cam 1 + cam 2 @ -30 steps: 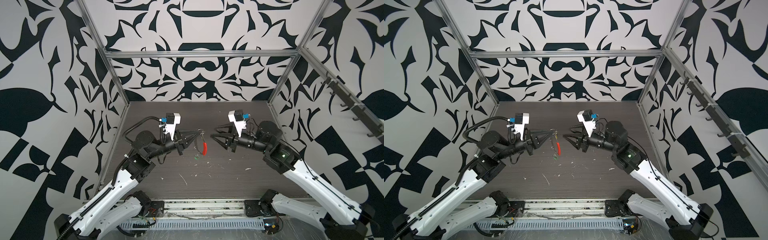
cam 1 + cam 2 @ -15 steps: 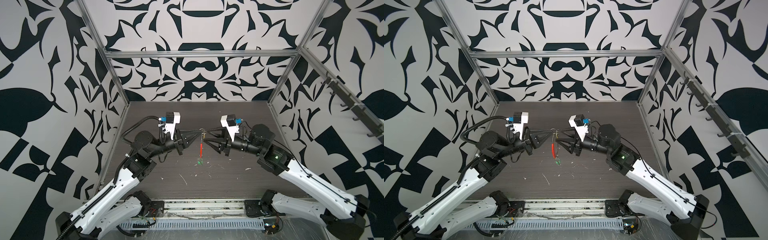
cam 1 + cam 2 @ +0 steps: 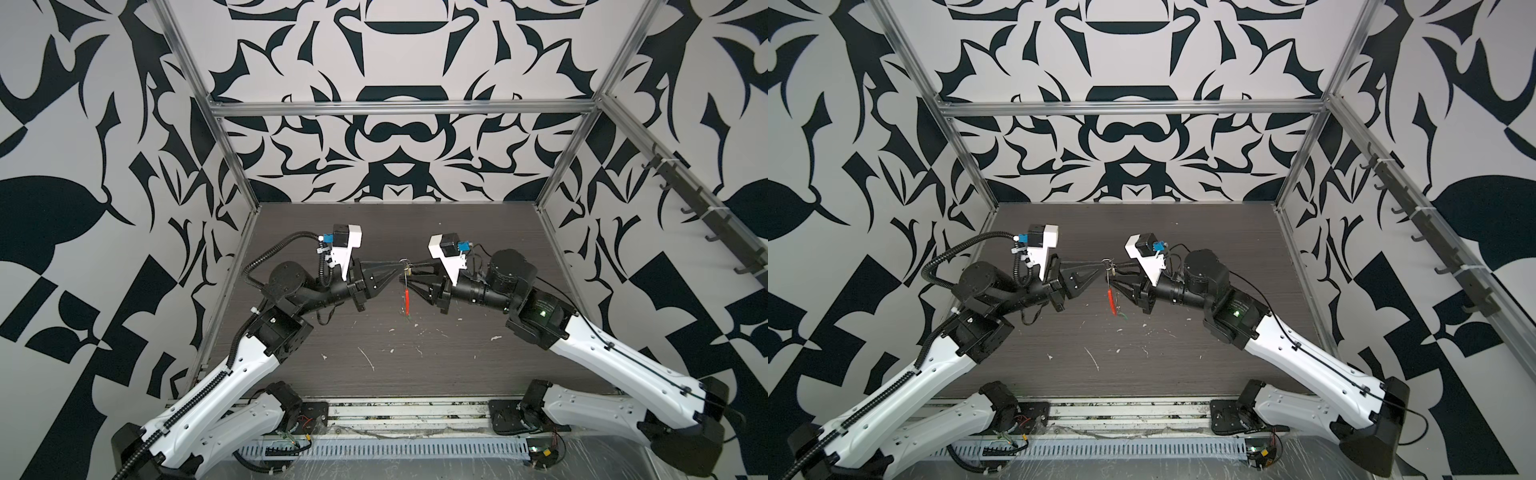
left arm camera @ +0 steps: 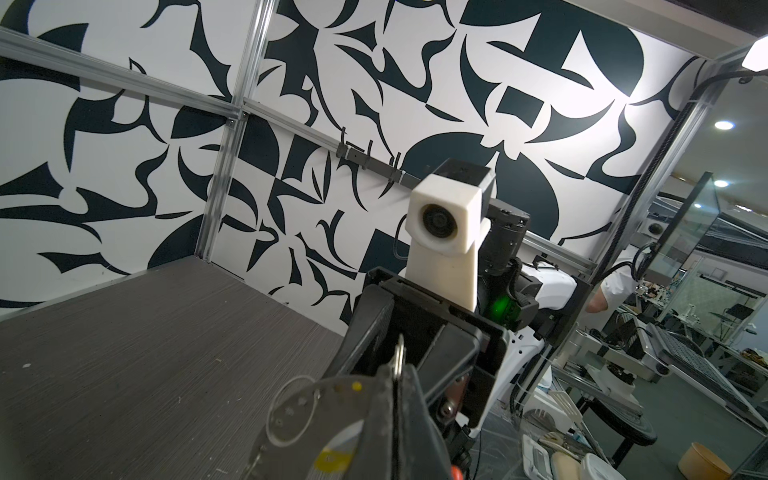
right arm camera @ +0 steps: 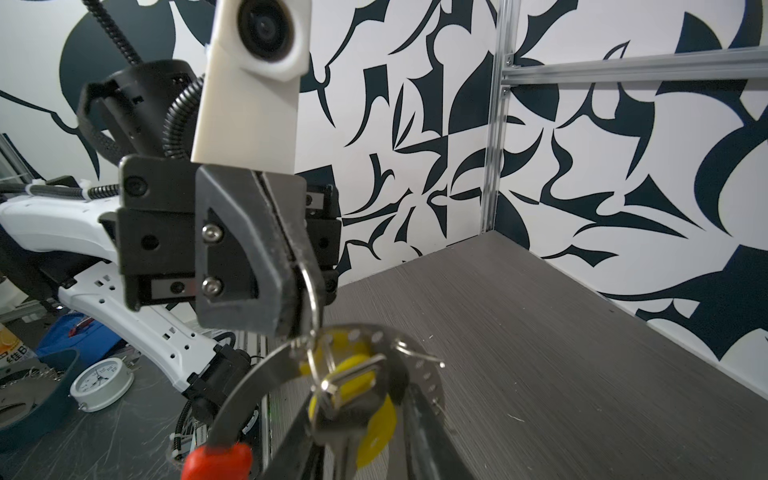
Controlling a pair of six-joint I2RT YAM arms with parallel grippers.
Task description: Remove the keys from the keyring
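Clamps the left gripper (image 3: 397,272) tight on the small metal loop (image 5: 311,286) atop the keyring (image 5: 249,386), leaves bare table (image 3: 457,365) beneath and walls (image 3: 395,145) well clear, sets the right gripper (image 3: 1114,274) with part-open jaws astride its hanging yellow key (image 5: 376,424), contact unclear.

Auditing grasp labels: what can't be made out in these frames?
Green key: both top views, a speck, too small.
Right gripper on yellow key: right wrist view, keys partly hide its blurred fingertips; contact unclear.
Keyring: left wrist view, blurred, mostly behind left gripper.
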